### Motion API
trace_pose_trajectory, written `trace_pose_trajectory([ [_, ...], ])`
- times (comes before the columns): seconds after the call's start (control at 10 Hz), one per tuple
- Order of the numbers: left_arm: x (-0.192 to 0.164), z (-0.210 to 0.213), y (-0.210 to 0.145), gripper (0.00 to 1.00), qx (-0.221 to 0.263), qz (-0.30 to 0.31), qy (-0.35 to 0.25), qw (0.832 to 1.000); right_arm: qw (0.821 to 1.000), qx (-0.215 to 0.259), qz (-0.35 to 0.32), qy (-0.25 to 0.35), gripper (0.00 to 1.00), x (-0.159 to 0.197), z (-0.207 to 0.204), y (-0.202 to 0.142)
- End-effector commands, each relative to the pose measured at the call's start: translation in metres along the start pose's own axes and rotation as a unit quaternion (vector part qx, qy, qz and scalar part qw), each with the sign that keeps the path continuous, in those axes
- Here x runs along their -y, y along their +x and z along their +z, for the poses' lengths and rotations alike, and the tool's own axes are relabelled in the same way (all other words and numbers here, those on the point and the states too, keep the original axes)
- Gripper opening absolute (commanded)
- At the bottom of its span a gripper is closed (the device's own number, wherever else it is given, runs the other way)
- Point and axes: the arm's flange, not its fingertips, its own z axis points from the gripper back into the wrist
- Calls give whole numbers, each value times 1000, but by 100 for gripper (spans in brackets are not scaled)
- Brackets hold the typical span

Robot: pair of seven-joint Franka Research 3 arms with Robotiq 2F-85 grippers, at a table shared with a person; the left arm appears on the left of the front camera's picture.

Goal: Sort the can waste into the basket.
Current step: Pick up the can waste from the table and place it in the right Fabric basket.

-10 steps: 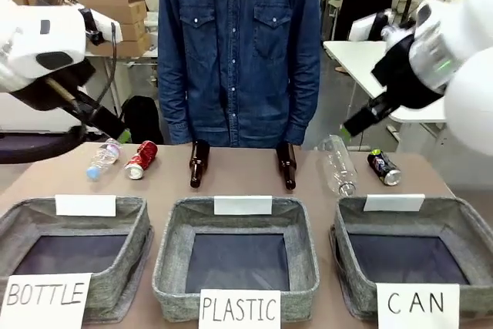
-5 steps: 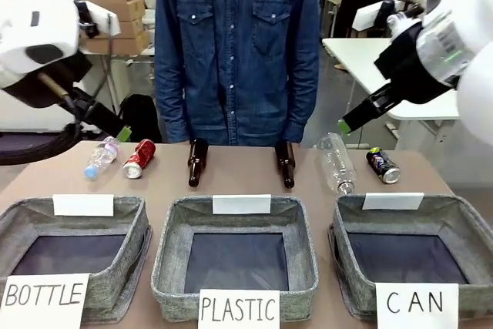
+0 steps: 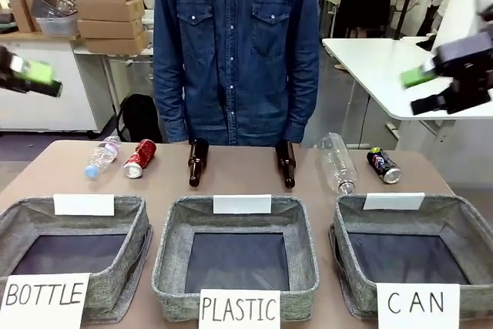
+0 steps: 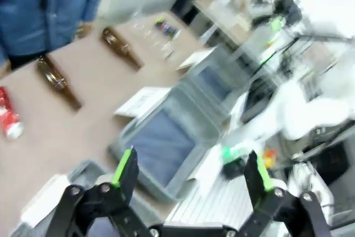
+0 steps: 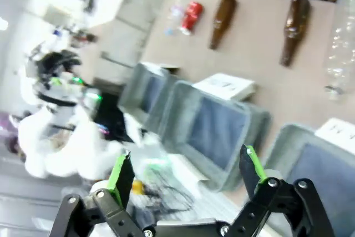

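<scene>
The red can (image 3: 141,159) lies on its side at the far left of the table, beside a clear bottle. The dark blue-black can (image 3: 384,165) lies at the far right, just behind the grey basket signed "CAN" (image 3: 462,225). My left gripper (image 3: 27,76) hangs high at the left edge, far from both cans. My right gripper (image 3: 447,86) hangs high at the right, above and right of the dark can. Both stand open and hold nothing, as the blurred wrist views show: left gripper (image 4: 191,165), right gripper (image 5: 186,167). The right wrist view also catches the red can (image 5: 191,15).
Two brown glass bottles (image 3: 198,162) (image 3: 286,162) and two clear plastic bottles (image 3: 102,157) (image 3: 337,162) lie in the same row as the cans. The "PLASTIC" basket (image 3: 166,244) and "BOTTLE" basket (image 3: 140,229) stand left of the "CAN" one. A person (image 3: 235,44) stands at the far edge.
Both arms have swung up and outward, the left toward the left edge, the right toward the right edge. Cans, bottles and baskets have stayed put.
</scene>
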Motion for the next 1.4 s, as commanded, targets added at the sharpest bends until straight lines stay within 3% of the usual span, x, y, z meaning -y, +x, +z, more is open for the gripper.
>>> trace_pose_trajectory([
  [0.0,2,-21,-33,100,112,54,-91,988,993,74,-84,41,100,12,15,-8],
  [0.2,6,-22,-32,100,156,49,-81,983,988,113,-106,24,100,17,29,-13],
  [0.3,4,-28,-30,100,135,63,-33,988,982,142,-114,-53,100,16,28,-16],
  [0.4,-9,13,9,100,142,64,-100,983,989,97,-100,45,100,21,44,4],
  [1.0,-9,13,9,100,142,64,-100,983,989,91,-115,38,100,18,44,-1],
  [1.1,-9,13,9,100,142,64,-100,983,974,131,-160,-91,100,25,36,12],
  [1.2,-9,13,9,100,142,64,-100,983,952,129,-164,-222,100,33,27,25],
  [1.3,-9,13,9,100,142,64,-100,983,914,123,-180,-342,100,40,19,32],
])
